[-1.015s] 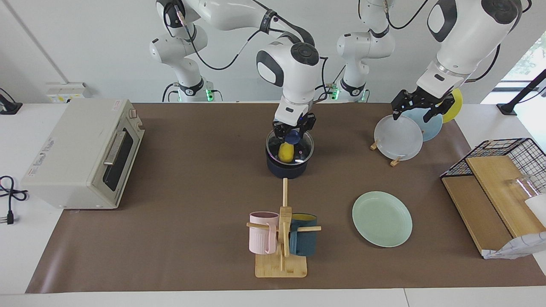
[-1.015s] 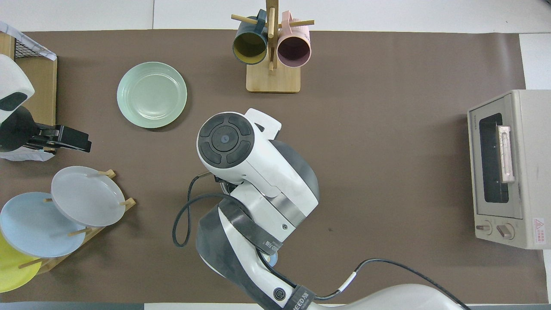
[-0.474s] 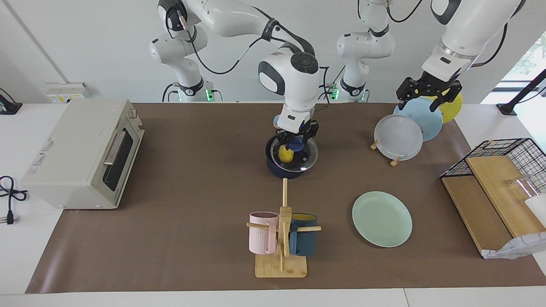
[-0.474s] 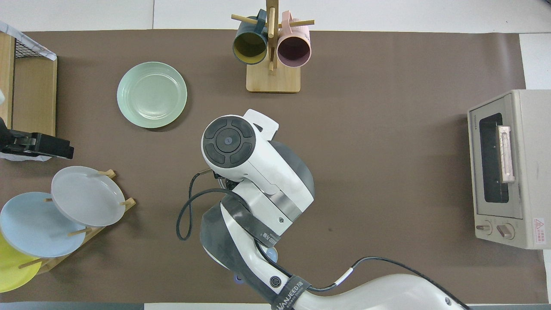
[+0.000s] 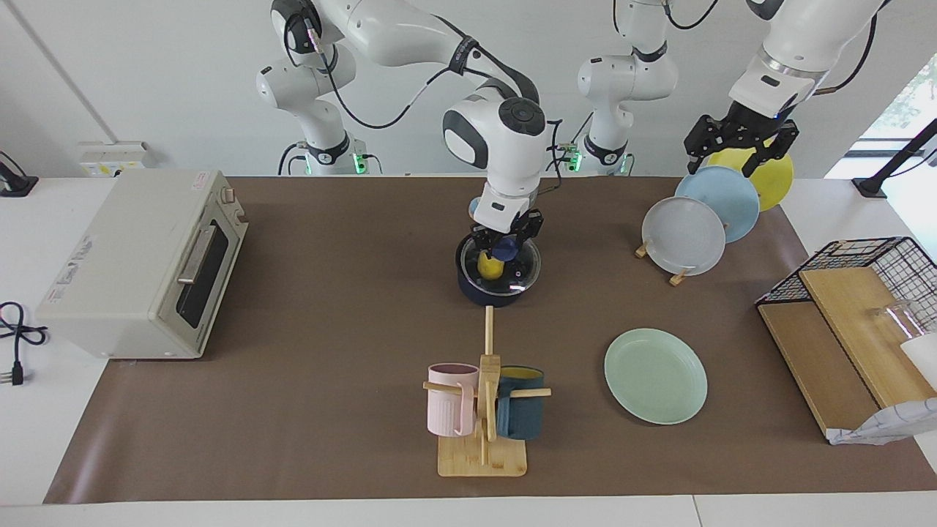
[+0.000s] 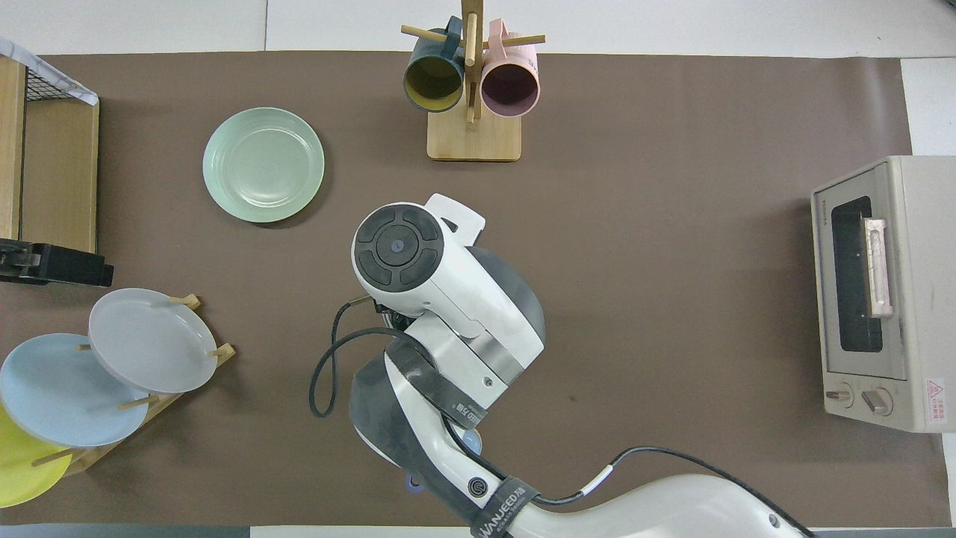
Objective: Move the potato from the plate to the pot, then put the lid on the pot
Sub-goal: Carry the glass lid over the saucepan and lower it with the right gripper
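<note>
One potato [image 5: 489,266] sits inside the navy pot [image 5: 492,289], under the glass lid [image 5: 512,269] my right gripper [image 5: 504,245] clenches by its knob. The mint plate [image 5: 656,375] lies bare. My left gripper [image 5: 741,143] hangs released over the plate rack [image 5: 677,277].

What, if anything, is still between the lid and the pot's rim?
Nothing visible. The right gripper is shut on the blue knob of the glass lid, which sits over the navy pot, with the potato low inside and not sticking up. The left gripper waits open over the plate rack.
</note>
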